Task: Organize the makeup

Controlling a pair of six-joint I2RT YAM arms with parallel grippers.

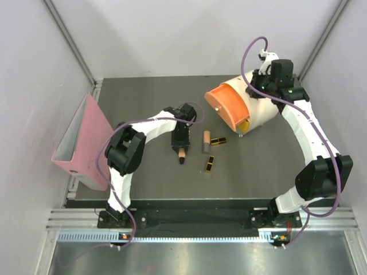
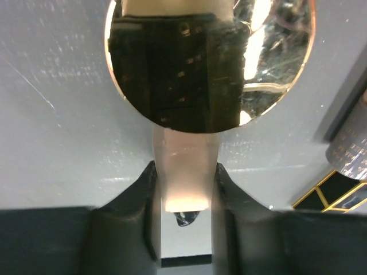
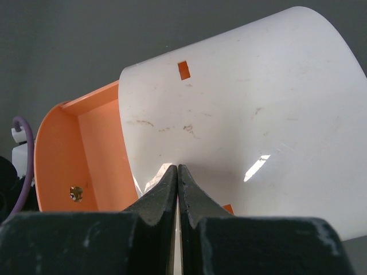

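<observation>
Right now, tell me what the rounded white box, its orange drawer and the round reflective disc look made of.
Rounded white box: likely glossy plastic; smooth, with a bright highlight and faint scuffs. Orange drawer: probably moulded plastic, satin; even colour. Round reflective disc: a mirror, glass or polished metal I cannot tell; it gives a sharp dark reflection.

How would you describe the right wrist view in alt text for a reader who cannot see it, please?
A shut black pincer points at a rounded white box lying on a dark surface. An orange drawer stands pulled out on the box's left.
</observation>
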